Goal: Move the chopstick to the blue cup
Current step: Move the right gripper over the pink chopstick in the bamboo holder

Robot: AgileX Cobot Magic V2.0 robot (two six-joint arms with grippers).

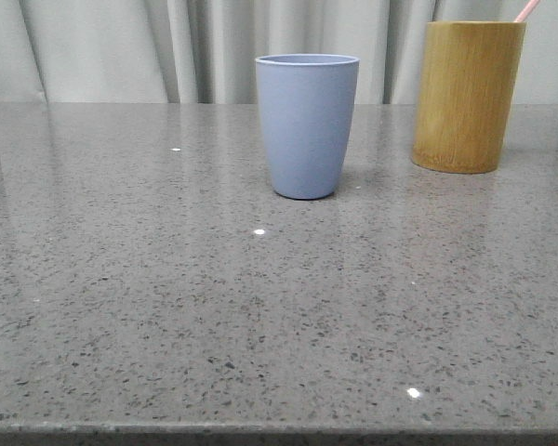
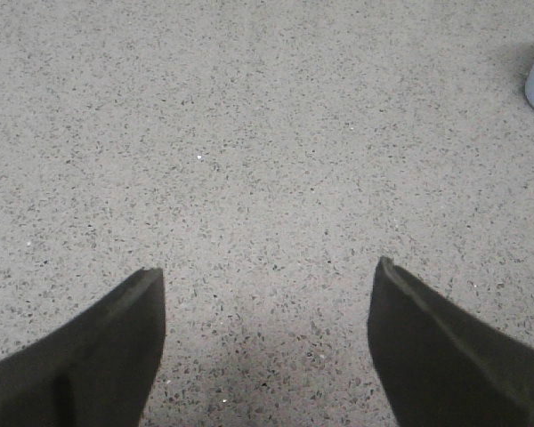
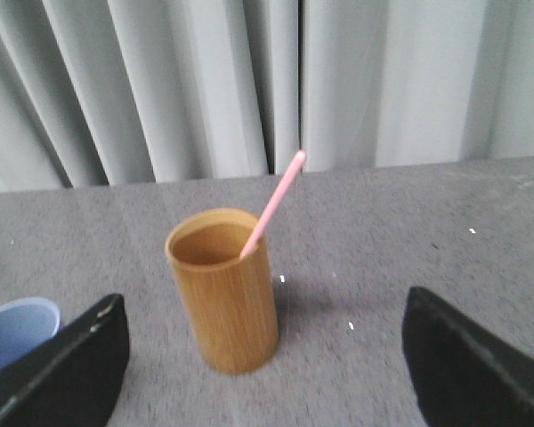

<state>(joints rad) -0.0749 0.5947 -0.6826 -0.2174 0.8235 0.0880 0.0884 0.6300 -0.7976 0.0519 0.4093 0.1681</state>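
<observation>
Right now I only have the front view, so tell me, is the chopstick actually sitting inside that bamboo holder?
Observer: Yes. In the right wrist view the chopstick leans in the bamboo holder, its lower end inside and its top sticking out past the rim.
Operator: Is the right gripper on it yet?
Observer: No. The right gripper is open and apart from the holder, which stands between its fingers in that view.
Operator: And the left gripper?
Observer: The left gripper is open over bare table, holding nothing.
Operator: Anything in the blue cup?
Observer: The part of the blue cup interior that the right wrist view shows looks empty; the rest is hidden.
</observation>
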